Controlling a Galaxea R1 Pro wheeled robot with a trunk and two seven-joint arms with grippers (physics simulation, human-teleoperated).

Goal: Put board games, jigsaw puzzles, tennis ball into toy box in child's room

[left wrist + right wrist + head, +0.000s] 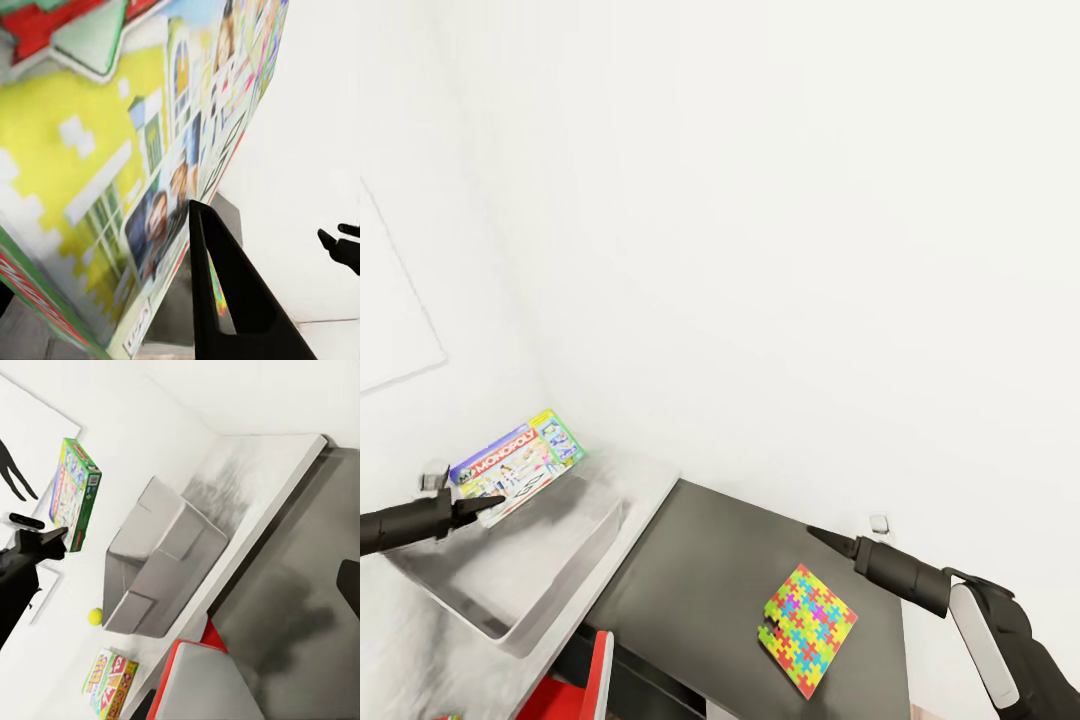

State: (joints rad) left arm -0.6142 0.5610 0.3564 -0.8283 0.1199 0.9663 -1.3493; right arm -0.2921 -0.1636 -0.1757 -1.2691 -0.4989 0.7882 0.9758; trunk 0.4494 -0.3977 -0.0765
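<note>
left claw: black, pointed | right forearm: white panel

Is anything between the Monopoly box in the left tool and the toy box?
Nothing visible. The left tool holds the Monopoly box in the air right over the open toy box, with free space between them.

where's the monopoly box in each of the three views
Head view: monopoly box at left, above the toy box, at the left gripper.
Left wrist view: box face up close.
Right wrist view: green-edged box, upper left.
Shared landmark: the grey toy box.
</note>
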